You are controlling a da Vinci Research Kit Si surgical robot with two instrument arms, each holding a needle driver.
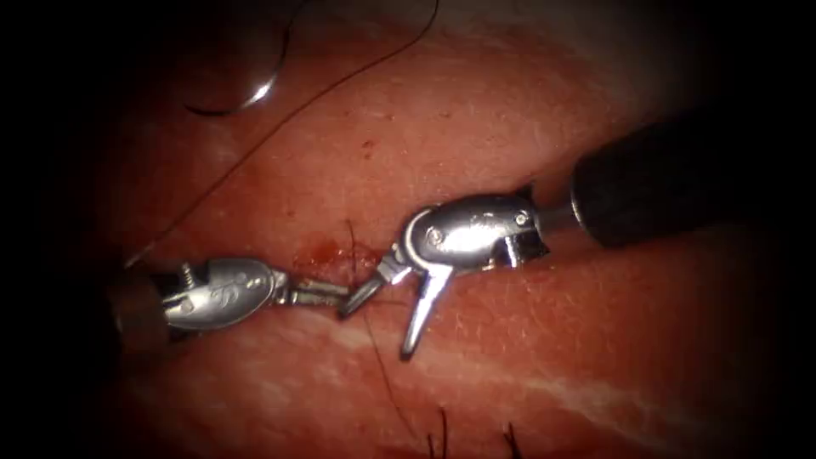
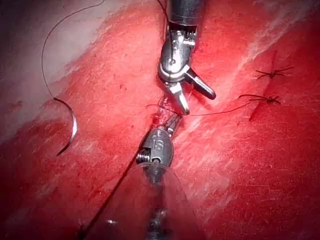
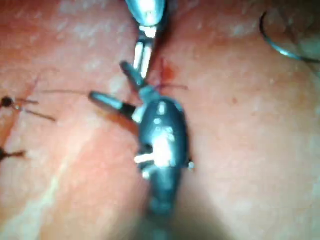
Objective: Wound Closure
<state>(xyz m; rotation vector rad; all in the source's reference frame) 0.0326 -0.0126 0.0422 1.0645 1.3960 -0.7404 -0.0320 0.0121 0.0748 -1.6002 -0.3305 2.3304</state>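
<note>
Left tool: the silver two-jawed left tool (image 1: 327, 293) comes in from the tissue's left edge, its jaws closed together; whether they pinch thread cannot be told.
Right tool: the silver two-jawed right tool (image 1: 391, 314) has its jaws spread wide, grasping nothing; one jaw's tip sits just beside the left tool's tip.
Needle: the thin curved steel needle (image 1: 246, 95) lies free on the surface near the tissue's far left corner, well apart from both tools, not in the tissue.
Thread: the thin dark thread (image 1: 323, 89) runs from the needle across the tissue toward the cut.
Tissue: the pink-red pork tissue (image 1: 476, 110) shows a small red wet spot (image 1: 327, 251) by the tool tips.
Stitches: dark knotted stitches (image 2: 270, 74) with short ends sit further along the cut.
</note>
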